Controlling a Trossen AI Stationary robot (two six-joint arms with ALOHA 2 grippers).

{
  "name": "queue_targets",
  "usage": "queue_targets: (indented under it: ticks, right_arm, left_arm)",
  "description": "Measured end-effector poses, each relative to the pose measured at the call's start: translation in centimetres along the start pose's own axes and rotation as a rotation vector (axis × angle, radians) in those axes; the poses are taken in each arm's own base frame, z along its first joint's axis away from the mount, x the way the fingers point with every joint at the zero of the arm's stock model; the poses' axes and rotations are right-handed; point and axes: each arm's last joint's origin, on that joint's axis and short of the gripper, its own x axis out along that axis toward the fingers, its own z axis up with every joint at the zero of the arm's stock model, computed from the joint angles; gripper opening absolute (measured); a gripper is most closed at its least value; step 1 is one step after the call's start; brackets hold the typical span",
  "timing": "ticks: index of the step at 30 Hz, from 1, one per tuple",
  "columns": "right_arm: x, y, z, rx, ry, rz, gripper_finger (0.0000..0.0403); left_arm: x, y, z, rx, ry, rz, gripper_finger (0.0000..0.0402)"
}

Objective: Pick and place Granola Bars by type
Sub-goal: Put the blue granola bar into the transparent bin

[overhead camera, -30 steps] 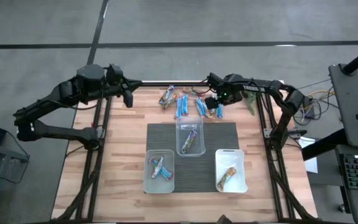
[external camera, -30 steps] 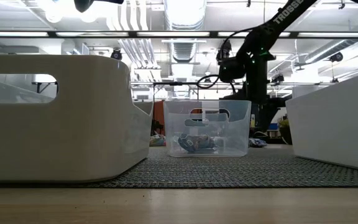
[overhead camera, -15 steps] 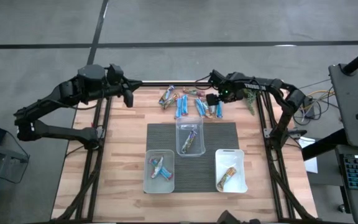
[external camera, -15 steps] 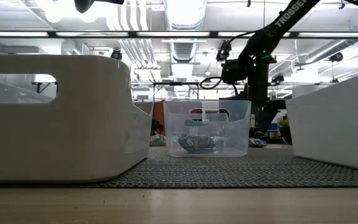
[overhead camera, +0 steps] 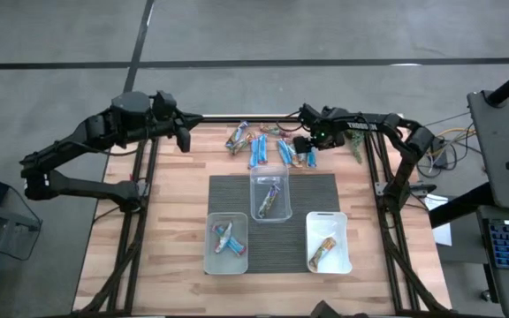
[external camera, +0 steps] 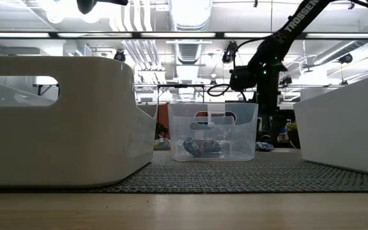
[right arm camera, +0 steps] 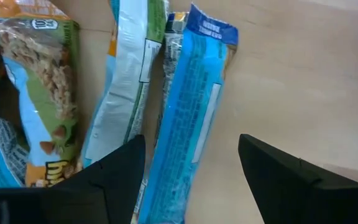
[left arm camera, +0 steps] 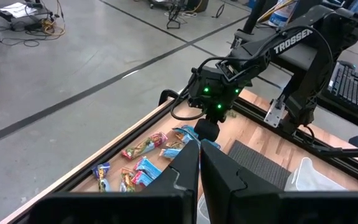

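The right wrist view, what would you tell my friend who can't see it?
The right gripper hangs open just above a blue bar lying on the wooden table, one dark finger on each side of it. Beside it lie a pale bar and a green bar.

Right gripper (overhead camera: 306, 147) lowered onto granola bars (overhead camera: 272, 146) at far edge.

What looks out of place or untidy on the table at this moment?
Nothing looks damaged. The unsorted granola bars lie jumbled at the table's far edge, some overlapping. The right gripper hangs open over a blue bar there. The three tubs sit in order.
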Motion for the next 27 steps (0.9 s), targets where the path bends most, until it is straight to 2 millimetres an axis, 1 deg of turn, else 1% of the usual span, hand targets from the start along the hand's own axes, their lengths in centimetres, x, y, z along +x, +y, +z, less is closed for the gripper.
queue_targets:
  ticks: [7, 27]
  right_arm:
    - [0.80, -0.36, -0.51, 0.011, 0.009, 0.003, 0.0245]
    - [0.98, -0.14, -0.33, 0.012, -0.001, 0.033, 0.0217]
  left_arm:
    - [0.03, 0.00, 0.00, 0.000, 0.001, 0.000, 0.0000]
    - [0.03, 0.00, 0.00, -0.001, 0.001, 0.001, 0.0000]
